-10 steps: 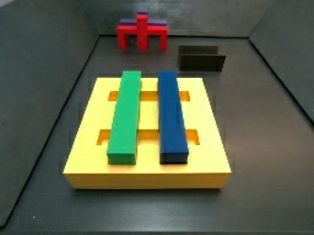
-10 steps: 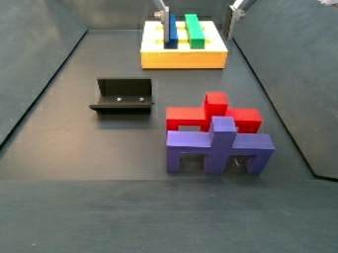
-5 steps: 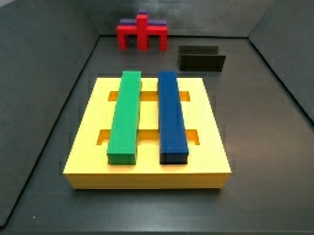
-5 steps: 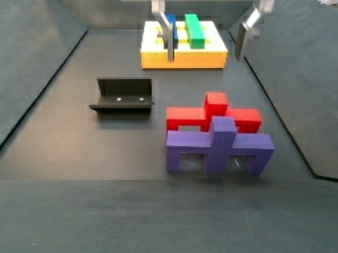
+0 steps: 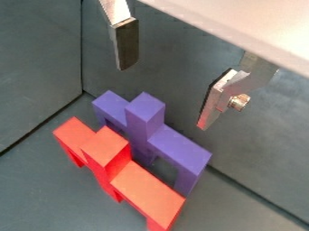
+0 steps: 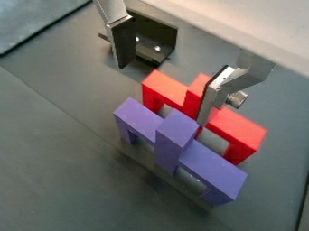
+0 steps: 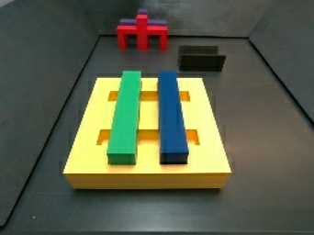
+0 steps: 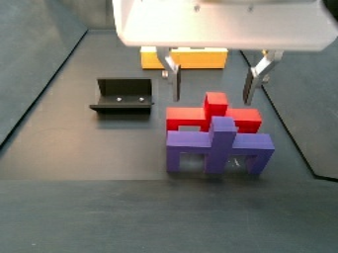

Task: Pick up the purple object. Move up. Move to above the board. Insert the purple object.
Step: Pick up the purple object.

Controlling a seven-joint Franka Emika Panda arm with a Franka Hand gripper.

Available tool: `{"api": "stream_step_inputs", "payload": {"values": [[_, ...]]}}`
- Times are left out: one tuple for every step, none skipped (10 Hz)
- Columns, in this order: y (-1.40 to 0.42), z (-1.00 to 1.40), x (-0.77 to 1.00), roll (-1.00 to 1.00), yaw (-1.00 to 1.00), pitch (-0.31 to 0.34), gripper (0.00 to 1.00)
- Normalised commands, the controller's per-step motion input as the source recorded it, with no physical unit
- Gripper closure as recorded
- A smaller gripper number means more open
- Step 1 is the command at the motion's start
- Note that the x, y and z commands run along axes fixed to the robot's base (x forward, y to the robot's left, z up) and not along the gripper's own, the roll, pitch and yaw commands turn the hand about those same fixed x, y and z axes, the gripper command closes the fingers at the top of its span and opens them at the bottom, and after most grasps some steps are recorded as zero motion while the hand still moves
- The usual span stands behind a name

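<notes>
Pincer (image 5: 169, 86): wide open, empty, above purple object (image 5: 151, 135). Step: pick-up approach. Next: descend, straddle raised bar, avoid red block (image 5: 115, 171).

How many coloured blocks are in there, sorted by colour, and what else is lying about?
Purple: 1, the purple object, below the open gripper
Red: 1, the red block
Green: 1, the green bar
Blue: 1, the blue bar
Yellow: 1, the board
Dark grey: 1, the small box
Total: 6 things
</notes>
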Motion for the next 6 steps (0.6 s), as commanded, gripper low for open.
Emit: {"api": "stream_step_inputs", "payload": {"values": [[0.09,-0.37,-0.31,-0.04,-0.15,-0.087,0.0],[0.09,-0.25,-0.33,-0.08,-0.13,-0.131,0.0],[0.1,-0.26,-0.34,-0.08,-0.13,-0.136,0.0],[0.08,-0.25,-0.32,-0.08,-0.11,-0.153,0.0],[0.04,-0.23,-0.25,-0.08,-0.08,-0.149,0.0],[0.08,-0.22,-0.25,-0.09,-0.07,-0.143,0.0]]}}
